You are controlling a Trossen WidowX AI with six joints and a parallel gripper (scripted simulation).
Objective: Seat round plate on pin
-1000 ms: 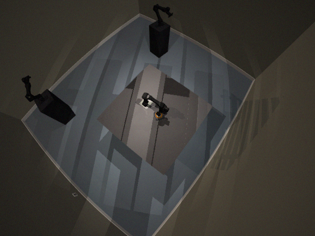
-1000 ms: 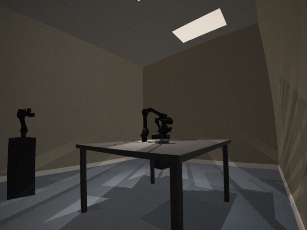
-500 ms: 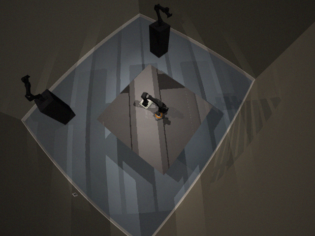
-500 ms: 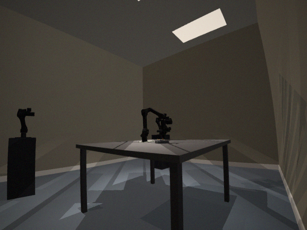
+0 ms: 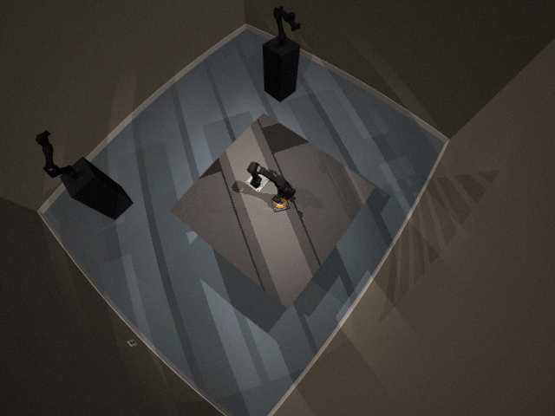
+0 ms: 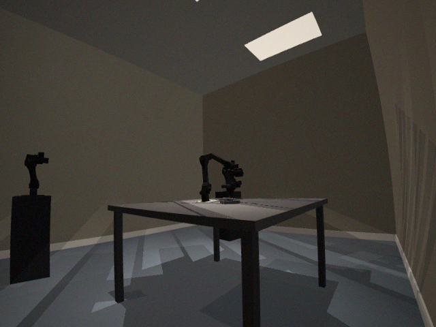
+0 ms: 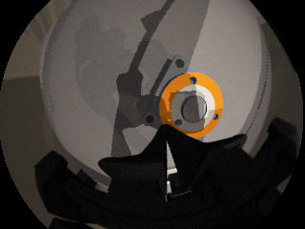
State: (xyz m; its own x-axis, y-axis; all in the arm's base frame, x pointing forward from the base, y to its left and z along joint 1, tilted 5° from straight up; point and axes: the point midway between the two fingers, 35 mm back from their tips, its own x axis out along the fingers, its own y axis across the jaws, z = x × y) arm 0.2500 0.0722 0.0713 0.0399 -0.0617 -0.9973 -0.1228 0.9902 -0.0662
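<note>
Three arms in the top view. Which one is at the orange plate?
The arm on the table, mid-frame, its shut tool by the plate. The other two stand on black pedestals on the floor.
</note>
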